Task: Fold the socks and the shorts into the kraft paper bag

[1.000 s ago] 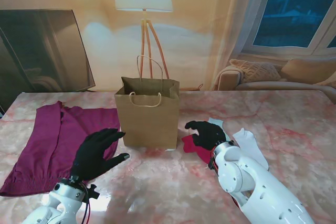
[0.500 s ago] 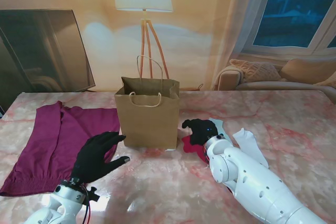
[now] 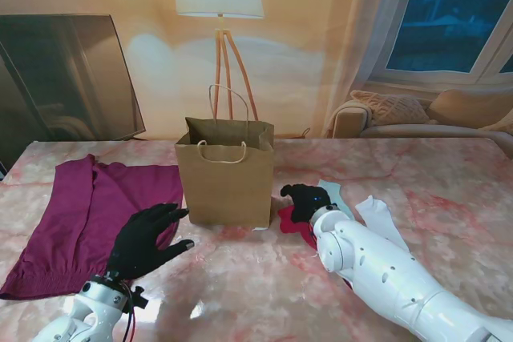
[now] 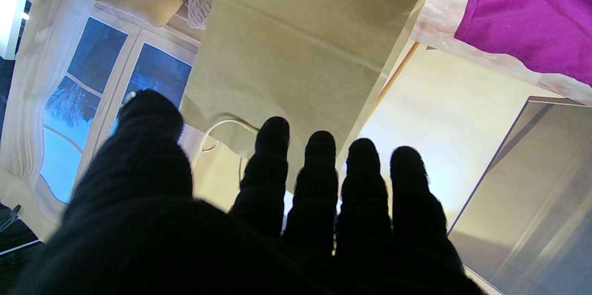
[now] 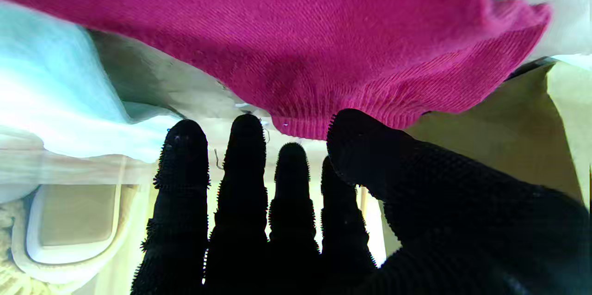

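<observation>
Beyond spread, empty left hand (image 3: 147,239) fingers (image 4: 273,156): purple shorts (image 3: 84,210), then upright kraft paper bag (image 3: 226,174) mid-worktop (image 3: 449,190). Under extended, unclenched right hand (image 3: 309,200) fingers (image 5: 247,147), gripping nothing: red sock (image 5: 296,40), white socks (image 3: 377,218) alongside.

The kraft paper bag (image 3: 225,183) is showing matt, creased brown paper. The shorts (image 3: 76,215) are lying as soft magenta cloth. The red sock (image 5: 296,36) is showing a ribbed knit. The counter (image 3: 449,190) is gleaming like polished pink marble. Both robot hands are wearing nubbly black fabric.
</observation>
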Motion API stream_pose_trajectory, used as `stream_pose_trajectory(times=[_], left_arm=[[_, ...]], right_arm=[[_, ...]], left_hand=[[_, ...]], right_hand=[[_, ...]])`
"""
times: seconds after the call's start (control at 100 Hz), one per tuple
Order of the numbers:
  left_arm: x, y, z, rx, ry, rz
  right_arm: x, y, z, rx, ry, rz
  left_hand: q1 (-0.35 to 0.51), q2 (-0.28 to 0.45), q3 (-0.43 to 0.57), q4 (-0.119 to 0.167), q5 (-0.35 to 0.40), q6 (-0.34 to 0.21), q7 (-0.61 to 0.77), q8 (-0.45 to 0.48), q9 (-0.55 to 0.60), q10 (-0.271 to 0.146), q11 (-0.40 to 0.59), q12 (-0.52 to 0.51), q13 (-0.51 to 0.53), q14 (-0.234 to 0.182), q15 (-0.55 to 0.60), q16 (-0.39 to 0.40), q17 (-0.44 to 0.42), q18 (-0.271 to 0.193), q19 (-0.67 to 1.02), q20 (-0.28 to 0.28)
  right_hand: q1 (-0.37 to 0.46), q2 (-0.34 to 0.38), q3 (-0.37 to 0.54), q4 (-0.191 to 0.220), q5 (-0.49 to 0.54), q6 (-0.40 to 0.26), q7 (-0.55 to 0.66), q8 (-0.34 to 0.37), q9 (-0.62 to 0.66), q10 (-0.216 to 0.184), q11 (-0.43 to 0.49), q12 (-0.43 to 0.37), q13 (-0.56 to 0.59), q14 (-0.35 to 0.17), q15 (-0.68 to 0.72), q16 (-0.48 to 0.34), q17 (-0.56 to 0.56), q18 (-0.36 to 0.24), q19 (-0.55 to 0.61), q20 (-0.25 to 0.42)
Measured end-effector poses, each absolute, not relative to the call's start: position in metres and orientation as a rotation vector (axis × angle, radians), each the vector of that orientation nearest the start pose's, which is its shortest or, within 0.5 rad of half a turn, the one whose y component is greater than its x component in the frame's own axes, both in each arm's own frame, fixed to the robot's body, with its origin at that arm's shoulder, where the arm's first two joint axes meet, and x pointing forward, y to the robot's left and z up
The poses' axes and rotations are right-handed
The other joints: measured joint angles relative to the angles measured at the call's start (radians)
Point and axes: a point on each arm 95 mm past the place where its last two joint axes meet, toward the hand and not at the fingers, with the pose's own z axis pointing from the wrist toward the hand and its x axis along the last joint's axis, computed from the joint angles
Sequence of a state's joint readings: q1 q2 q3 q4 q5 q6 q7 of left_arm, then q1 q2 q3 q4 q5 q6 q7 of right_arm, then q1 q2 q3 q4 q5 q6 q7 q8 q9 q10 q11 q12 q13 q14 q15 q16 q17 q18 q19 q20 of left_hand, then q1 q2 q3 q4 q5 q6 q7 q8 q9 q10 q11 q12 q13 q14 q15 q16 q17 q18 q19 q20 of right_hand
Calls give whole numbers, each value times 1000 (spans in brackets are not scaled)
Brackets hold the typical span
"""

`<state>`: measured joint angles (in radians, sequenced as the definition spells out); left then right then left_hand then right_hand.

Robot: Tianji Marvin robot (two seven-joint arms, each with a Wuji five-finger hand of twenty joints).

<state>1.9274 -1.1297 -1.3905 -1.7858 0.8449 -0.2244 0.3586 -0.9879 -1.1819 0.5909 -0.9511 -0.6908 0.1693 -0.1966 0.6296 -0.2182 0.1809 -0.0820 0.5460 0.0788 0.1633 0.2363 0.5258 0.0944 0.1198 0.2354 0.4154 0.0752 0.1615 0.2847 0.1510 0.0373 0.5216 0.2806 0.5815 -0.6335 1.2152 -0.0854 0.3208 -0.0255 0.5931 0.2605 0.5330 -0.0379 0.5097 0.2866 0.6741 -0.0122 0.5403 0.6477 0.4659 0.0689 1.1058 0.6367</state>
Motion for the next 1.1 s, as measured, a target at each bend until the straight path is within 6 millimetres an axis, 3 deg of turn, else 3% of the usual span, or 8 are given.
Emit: stream_pose_trajectory(times=[0.26, 0.32, 0.42, 0.48, 0.61, 0.7, 0.97, 1.1], left_arm=[[308, 21, -319, -1244, 1125, -1859], [308, 21, -319, -1244, 1125, -1857], [309, 22, -319, -1245, 1126, -1854], [309, 23, -319, -1249, 1127, -1853], [308, 23, -320, -1257, 1139, -1847], [308, 24, -320, -1259, 1138, -1847], [308, 24, -320, -1265, 1133, -1848], [309, 24, -321, -1268, 1130, -1850]], right_arm=[[507, 48, -388, 1253, 1605, 1256], [508, 49, -388, 1240, 1614, 1245], [511, 49, -389, 1236, 1613, 1225], [512, 49, -388, 1235, 1604, 1222], [516, 49, -385, 1218, 1585, 1220], [516, 48, -388, 1227, 1563, 1224], [515, 40, -388, 1270, 1489, 1261], [514, 36, -381, 1271, 1407, 1324]], left_hand=[[2, 7, 0, 0, 0, -1, 0, 10, -9, 0, -3, 0, -10, 0, -1, 0, -13, 0, -2, 0], [2, 7, 0, 0, 0, -2, 0, 10, -9, 0, -3, 0, -10, 0, -1, 0, -13, 0, -3, -1], [3, 7, 0, 0, 0, -3, 0, 10, -9, 0, -3, 0, -10, -1, -1, 0, -13, 0, -4, -2], [6, 7, 0, 0, 0, -4, 0, 11, -9, 0, -3, 0, -10, -1, -1, 0, -13, 0, -4, -3], [12, 10, -14, 0, 1, -5, 0, 12, -9, 0, -3, 0, -10, -1, -1, 0, -11, 0, -4, -4], [12, 10, -14, 0, 1, -6, 0, 12, -9, 0, -3, 0, -10, -2, -1, -1, -11, 0, -4, -4], [13, 10, -24, 0, 25, -14, 3, 19, -9, 0, -3, 0, -10, -2, -1, -1, -11, 0, -4, -4], [13, 10, -34, 0, 25, -14, 3, 22, -9, 0, -3, 0, -10, -3, -1, -1, -11, 0, -4, -4]], right_hand=[[-54, -53, 0, 0, 0, 0, 12, -15, 45, -54, 291, 202, 30, 1, 249, 188, 19, -1, 31, 24], [-61, -92, 0, -90, 9, -6, 23, -22, 90, -81, 369, 335, 50, -1, 297, 224, 21, -1, 53, 24], [-61, -150, -1, -180, 107, -71, 65, -1, 210, -103, 438, 509, 95, -11, 370, 260, 42, 6, 108, 32], [-61, -184, -4, -181, 159, -107, 62, 68, 266, -118, 463, 594, 125, -13, 407, 270, 55, 16, 147, 34], [-61, -232, -16, -202, 378, -348, 306, 255, 307, -132, 485, 673, 128, -20, 433, 273, 65, 26, 196, 35], [-63, -243, -21, -224, 434, -396, 356, 340, 271, -133, 437, 644, 111, -20, 401, 273, 67, 23, 214, 36], [-62, -299, -40, -233, 463, -399, 367, 428, 241, -88, 181, 194, 75, -10, 47, 9, 84, -7, 219, 46], [-62, -308, -41, -244, 539, -413, 370, 300, 456, -89, 145, 126, 228, -9, 19, -15, 146, 3, 219, 46]])
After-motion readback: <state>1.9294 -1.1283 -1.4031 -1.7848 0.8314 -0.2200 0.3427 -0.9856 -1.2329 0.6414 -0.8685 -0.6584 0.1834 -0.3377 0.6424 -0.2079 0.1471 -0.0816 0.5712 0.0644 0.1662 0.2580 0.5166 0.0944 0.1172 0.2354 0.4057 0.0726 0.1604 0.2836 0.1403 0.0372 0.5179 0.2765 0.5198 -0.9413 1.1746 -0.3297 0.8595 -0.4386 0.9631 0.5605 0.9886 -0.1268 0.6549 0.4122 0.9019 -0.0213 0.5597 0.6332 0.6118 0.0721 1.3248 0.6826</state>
